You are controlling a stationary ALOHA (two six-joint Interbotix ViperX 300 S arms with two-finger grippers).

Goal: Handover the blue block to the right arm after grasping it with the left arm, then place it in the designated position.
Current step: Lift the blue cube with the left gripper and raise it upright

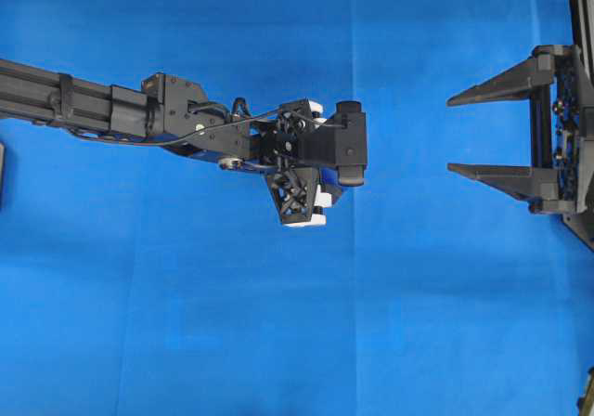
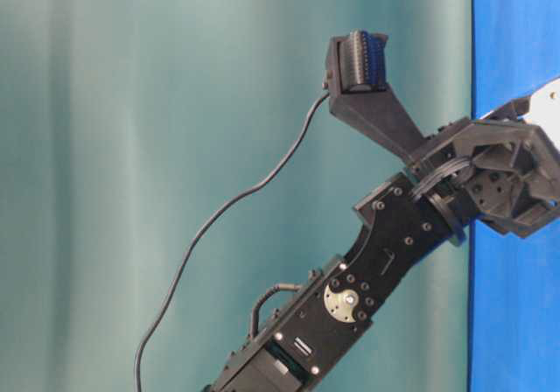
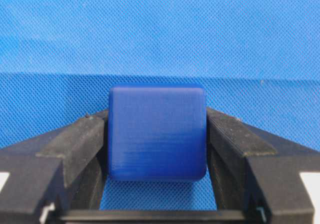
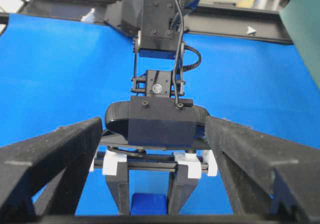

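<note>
I see the left gripper (image 3: 156,149) lowered over the blue cloth (image 1: 186,323) on the counter, its fingers (image 3: 80,144) pressed against both sides of the blue block (image 3: 157,133). My right gripper (image 1: 464,134) waits well apart with its fingers spread wide, holding nothing.

The blue block (image 3: 157,133) sits on the cloth (image 3: 160,29) between the left arm's (image 1: 111,110) jaws.
</note>
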